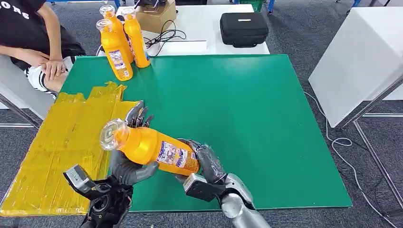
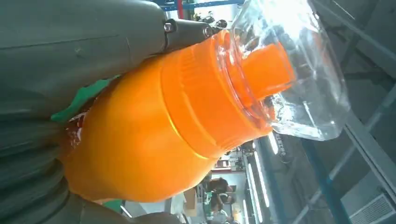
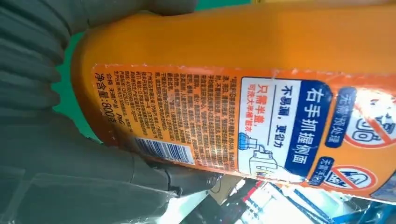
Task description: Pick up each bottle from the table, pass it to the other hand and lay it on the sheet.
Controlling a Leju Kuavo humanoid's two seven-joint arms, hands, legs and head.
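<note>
My green counter (image 1: 247,123) stands on grey carpet, its yellow sheet (image 1: 62,142) at the left. Three bottles (image 1: 124,40) and a seated person (image 1: 33,42) wait beyond. My right hand grips the orange bottle, my left hand (image 1: 128,166) open around it.

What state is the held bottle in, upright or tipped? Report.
Tipped: the bottle lies nearly sideways between both hands, clear cap toward the yellow sheet.

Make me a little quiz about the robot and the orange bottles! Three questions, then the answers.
1. True or false: both hands are at the tilted orange plastic bottle with the clear cap.
2. How many orange bottles stand upright at the far edge of the green table? A) one B) three C) five
3. Fill in: the crinkled sheet on the table is ____ in colour.

Key: 1 true, the left hand near its neck, the right hand at its base. 2 B, see the standing bottles. 3 yellow.
</note>
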